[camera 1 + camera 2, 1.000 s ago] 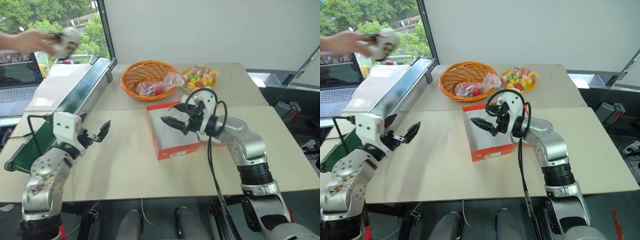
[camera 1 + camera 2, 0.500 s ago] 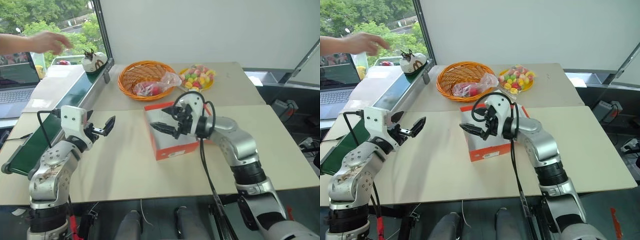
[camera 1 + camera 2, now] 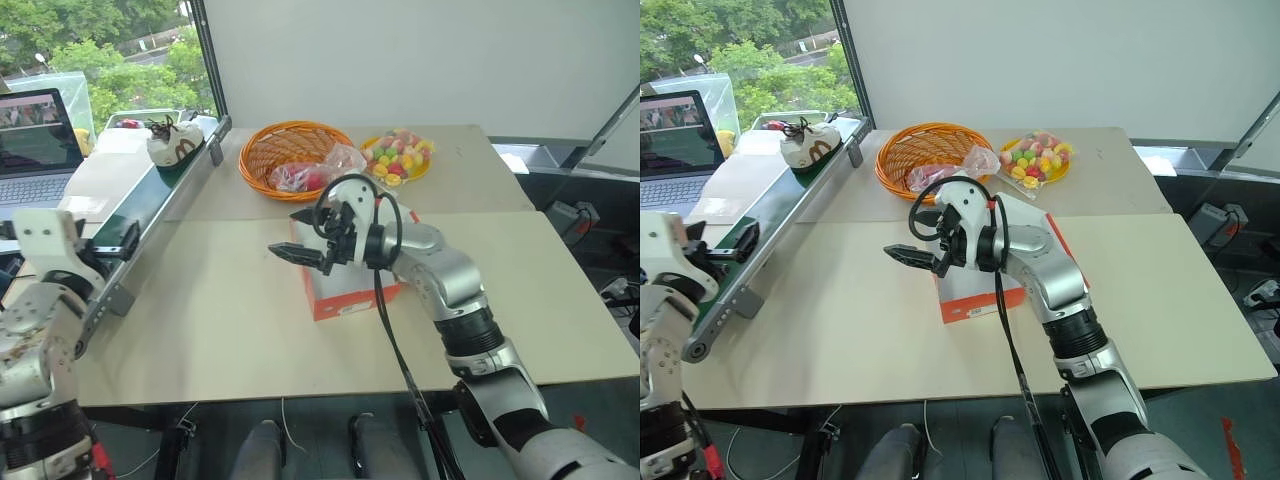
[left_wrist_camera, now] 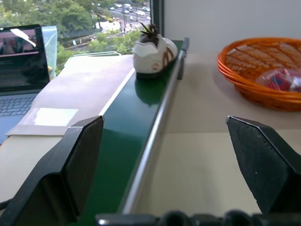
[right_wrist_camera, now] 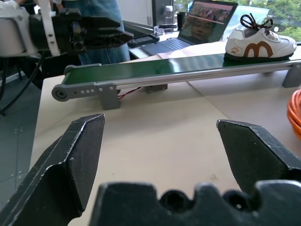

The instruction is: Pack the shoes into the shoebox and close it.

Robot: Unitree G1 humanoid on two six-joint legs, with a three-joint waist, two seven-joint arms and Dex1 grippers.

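You had one shoe (image 3: 172, 142) standing upright at the far end of the green conveyor belt (image 3: 150, 205), which ran along the table's (image 3: 230, 320) left edge. The shoebox (image 3: 345, 290) lay near the middle of the table, just in front of the orange basket (image 3: 290, 150). Your right gripper (image 3: 298, 250) hovered over the shoebox's left edge, fingers spread wide and holding nothing. Your left gripper (image 4: 164, 155) hung above the belt's near end, likewise released and empty, well short of the shoe.
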